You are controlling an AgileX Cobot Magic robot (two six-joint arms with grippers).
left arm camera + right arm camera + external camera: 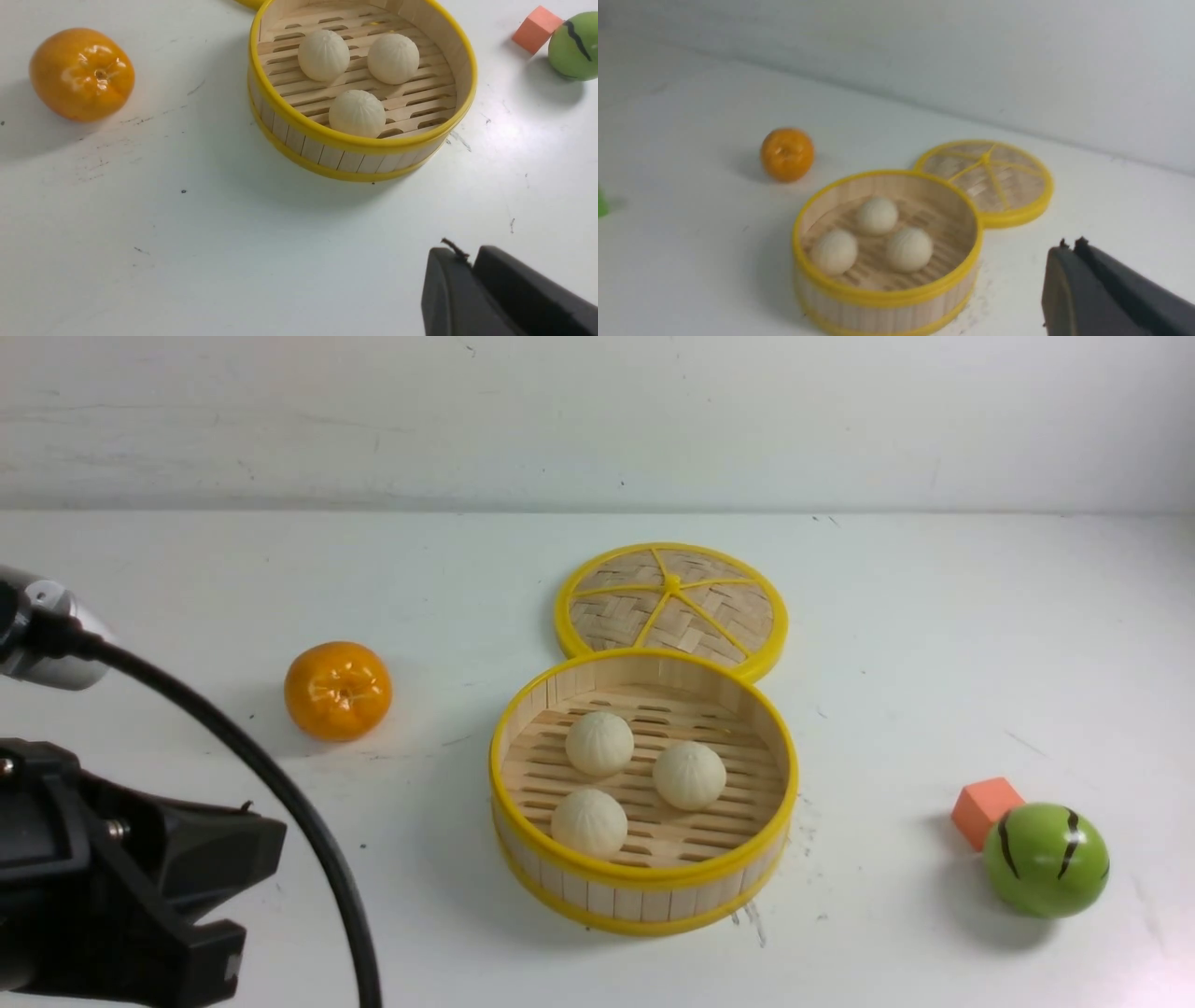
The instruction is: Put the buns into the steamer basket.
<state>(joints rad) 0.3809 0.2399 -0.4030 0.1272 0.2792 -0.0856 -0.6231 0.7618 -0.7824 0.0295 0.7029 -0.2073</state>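
Observation:
Three cream-white pleated buns point(599, 743) point(689, 775) point(589, 822) lie on the slatted floor of the steamer basket point(644, 879), a round bamboo basket with yellow rims at the table's middle. The left wrist view shows the same buns point(323, 55) inside the basket point(355, 145). My left gripper point(467, 254) hovers shut and empty over bare table, well short of the basket. My left arm point(140, 877) fills the near left corner of the front view. My right gripper point(1071, 247) is shut on nothing, off to the side of the basket point(878, 296).
The flat woven lid point(672, 602) lies just behind the basket, touching its rim. A glossy tangerine point(338, 691) sits to the left. A green striped ball point(1046, 859) and a small orange cube point(985, 810) sit at the right. A wall closes off the back.

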